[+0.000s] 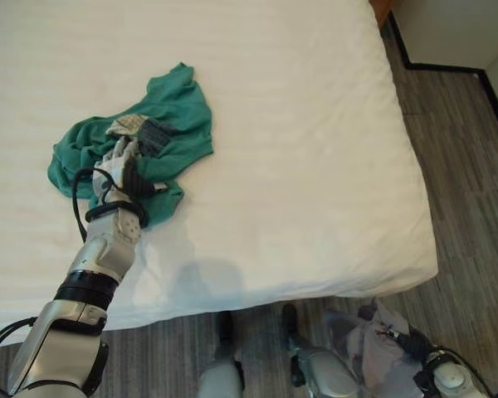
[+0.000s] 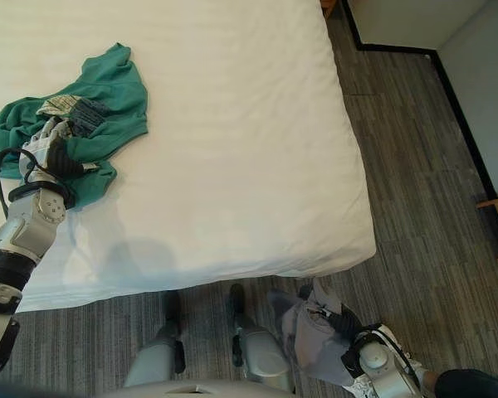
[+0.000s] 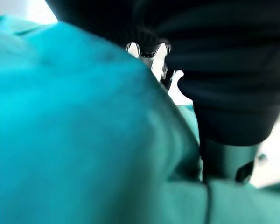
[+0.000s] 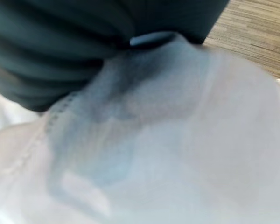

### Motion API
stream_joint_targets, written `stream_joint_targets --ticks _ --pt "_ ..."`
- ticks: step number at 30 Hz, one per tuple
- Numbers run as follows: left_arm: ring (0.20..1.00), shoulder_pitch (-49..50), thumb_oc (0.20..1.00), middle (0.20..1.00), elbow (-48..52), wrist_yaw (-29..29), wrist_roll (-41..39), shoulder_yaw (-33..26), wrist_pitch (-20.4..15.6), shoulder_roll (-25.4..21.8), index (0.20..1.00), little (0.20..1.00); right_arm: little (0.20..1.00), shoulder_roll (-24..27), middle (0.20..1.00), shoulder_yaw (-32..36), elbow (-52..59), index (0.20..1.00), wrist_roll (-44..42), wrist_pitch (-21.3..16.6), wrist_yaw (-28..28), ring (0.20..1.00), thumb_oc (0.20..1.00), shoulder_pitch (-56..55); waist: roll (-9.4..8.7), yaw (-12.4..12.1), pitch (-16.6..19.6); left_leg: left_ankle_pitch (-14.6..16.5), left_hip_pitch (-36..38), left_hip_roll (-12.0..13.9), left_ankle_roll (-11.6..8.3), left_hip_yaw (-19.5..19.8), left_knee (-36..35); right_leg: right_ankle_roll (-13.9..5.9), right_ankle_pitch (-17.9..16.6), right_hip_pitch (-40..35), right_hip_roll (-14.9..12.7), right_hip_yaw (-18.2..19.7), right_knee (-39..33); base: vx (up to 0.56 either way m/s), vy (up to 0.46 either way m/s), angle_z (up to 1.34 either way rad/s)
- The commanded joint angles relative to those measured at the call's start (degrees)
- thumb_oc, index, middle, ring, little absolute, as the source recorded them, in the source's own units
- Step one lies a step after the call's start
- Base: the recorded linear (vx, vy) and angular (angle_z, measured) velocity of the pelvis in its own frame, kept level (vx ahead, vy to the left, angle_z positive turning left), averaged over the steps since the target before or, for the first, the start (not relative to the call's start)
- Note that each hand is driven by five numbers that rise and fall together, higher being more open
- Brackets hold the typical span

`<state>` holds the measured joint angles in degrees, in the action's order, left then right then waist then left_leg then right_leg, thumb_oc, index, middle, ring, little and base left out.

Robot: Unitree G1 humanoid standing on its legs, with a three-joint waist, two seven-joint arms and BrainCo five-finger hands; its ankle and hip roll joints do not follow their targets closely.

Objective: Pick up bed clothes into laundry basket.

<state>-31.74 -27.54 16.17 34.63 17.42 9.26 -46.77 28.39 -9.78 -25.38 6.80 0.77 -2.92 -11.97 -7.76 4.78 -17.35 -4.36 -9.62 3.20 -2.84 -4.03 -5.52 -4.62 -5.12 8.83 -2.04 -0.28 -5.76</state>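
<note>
Left hand (image 1: 120,166) is lying on a crumpled teal-green cotton garment (image 1: 178,112) at approx 10 o'clock on the wide white-sheeted bed (image 1: 315,166), w/ a small striped grey-and-cream cloth piece (image 1: 141,128) bunched at its fingertips; can't tell whether the fingers are closing. The garment is looking soft, light, floppy, so it's best taken by a thick fold near the middle. At 5 o'clock, right hand (image 2: 373,358) is gripping a pale grey-lilac cloth (image 2: 315,327) above the floor.

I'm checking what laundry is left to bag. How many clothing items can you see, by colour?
Green garment, on the bed under the left hand: 1
Total: 1
</note>
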Motion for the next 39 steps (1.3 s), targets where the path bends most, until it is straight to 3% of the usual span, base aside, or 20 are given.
stream_joint_targets --ticks 1,8,14,18,19,20,21,29,39 --pt "0.200 -1.9 0.200 0.200 0.1 -3.7 6.7 2.2 -1.5 -0.2 0.200 0.200 0.200 5.2 0.200 2.8 2.0 0.200 0.7 -1.9 1.4 0.200 0.200 -0.5 1.67 -1.1 1.4 2.2 1.7 -1.3 -0.12 1.2 0.5 -4.20 1.7 -0.8 0.7 -1.1 1.2 0.00 0.000 0.00" --pt "0.200 4.5 0.200 0.200 11.1 -8.2 9.9 0.8 -5.0 -1.6 0.200 0.200 0.200 5.6 0.200 5.0 3.0 0.200 1.5 -1.8 1.0 0.200 0.200 -2.0 2.19 -1.5 1.6 2.9 2.2 -1.6 0.18 1.4 0.5 -4.03 2.1 -1.4 0.5 -1.1 1.2 0.00 0.001 0.01" --pt "0.200 8.8 0.200 0.200 14.9 -10.0 7.4 -0.7 -7.7 -2.6 0.200 0.200 0.200 5.6 0.200 6.6 2.6 0.200 1.2 -1.7 1.0 0.200 0.200 -2.4 2.88 -1.8 2.0 3.1 2.9 -1.7 0.26 1.7 0.5 -3.95 2.4 -2.1 0.5 -1.3 1.2 0.00 0.000 0.00" --pt "0.200 15.9 0.200 0.200 16.5 -10.8 -10.6 -9.1 -8.1 2.3 0.200 0.200 0.200 5.2 0.200 8.6 3.4 0.200 0.9 0.2 0.8 0.200 0.200 -1.7 3.54 -2.2 2.7 3.3 3.8 -1.9 0.24 1.6 0.5 -3.81 2.6 -2.8 0.3 -1.5 1.2 0.03 0.013 -0.02" --pt "0.200 20.3 0.200 0.200 16.7 -9.7 -22.7 -13.7 -8.4 7.1 0.200 0.200 0.200 4.4 0.200 10.7 4.7 0.200 -1.3 1.4 0.7 0.200 0.200 -1.1 3.98 -2.2 3.3 3.4 4.5 -2.0 0.31 1.5 0.5 -3.65 2.6 -3.4 0.2 -1.5 1.2 0.06 0.023 0.00" --pt "0.200 21.6 0.200 0.200 17.7 -10.4 -27.1 -14.7 -9.0 8.6 0.200 0.200 0.200 4.0 0.200 11.7 5.0 0.200 -2.4 1.7 0.9 0.200 0.200 -0.7 4.25 -2.2 3.8 3.5 4.7 -2.1 0.33 1.6 0.5 -3.60 2.7 -3.7 0.1 -1.5 1.2 0.05 0.017 0.02" --pt "0.200 21.8 0.200 0.200 17.9 -10.5 -27.3 -14.8 -8.9 8.6 0.200 0.200 0.200 4.2 0.200 11.7 5.2 0.200 -2.4 1.8 0.8 0.200 0.200 -0.7 4.32 -2.1 3.8 3.6 4.8 -2.1 0.34 1.6 0.5 -3.60 2.7 -3.8 0.1 -1.5 1.2 0.04 0.005 0.01" --pt "0.200 32.4 0.200 0.200 27.6 -14.1 -52.3 -21.4 -11.9 16.1 0.200 0.200 0.200 1.4 0.200 20.7 17.8 0.200 -14.5 -0.4 2.2 0.200 0.200 2.1 6.72 -2.4 8.4 4.6 8.5 -2.8 0.60 2.2 0.5 -3.14 4.4 -7.6 -0.9 -1.9 2.0 0.07 0.013 0.06" --pt "0.200 36.0 0.200 0.200 36.2 -13.0 -68.6 -27.7 -14.1 21.6 0.200 0.200 0.200 -2.9 0.200 22.0 32.0 0.200 -27.8 -2.9 1.6 0.200 0.200 6.0 8.46 -3.6 11.7 4.5 10.7 -3.6 0.97 3.6 0.5 -2.67 5.7 -10.5 -2.0 -3.0 3.1 0.02 -0.007 0.07"
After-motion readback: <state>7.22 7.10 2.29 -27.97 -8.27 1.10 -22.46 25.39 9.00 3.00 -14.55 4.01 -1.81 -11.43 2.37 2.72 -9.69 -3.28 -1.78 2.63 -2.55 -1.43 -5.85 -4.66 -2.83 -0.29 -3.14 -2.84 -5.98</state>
